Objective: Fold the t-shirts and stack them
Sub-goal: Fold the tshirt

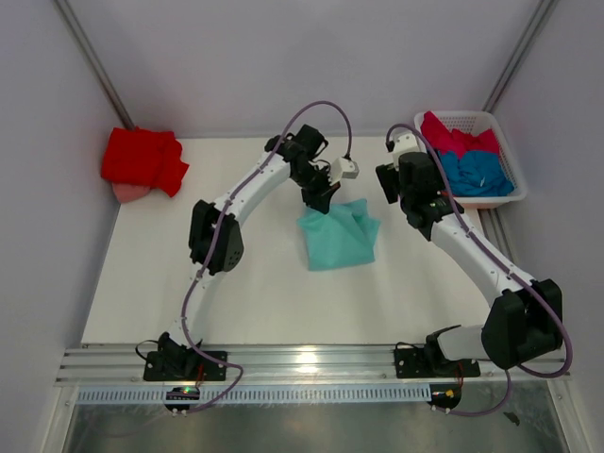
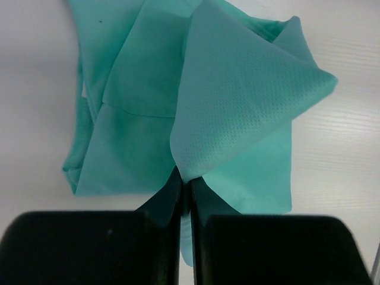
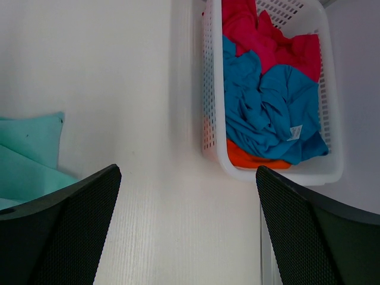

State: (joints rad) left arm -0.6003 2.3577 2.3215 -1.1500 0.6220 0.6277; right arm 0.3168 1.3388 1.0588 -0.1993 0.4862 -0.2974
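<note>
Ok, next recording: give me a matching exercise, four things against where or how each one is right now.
Things:
1. mint shirt
2. red shirt
3. blue shirt
4. right gripper

Places or states:
a. in the basket
b. open, holding nothing
c. far left corner of the table
d. pinched by the left gripper

Pairs: 1-d, 2-c, 3-a, 4-b
</note>
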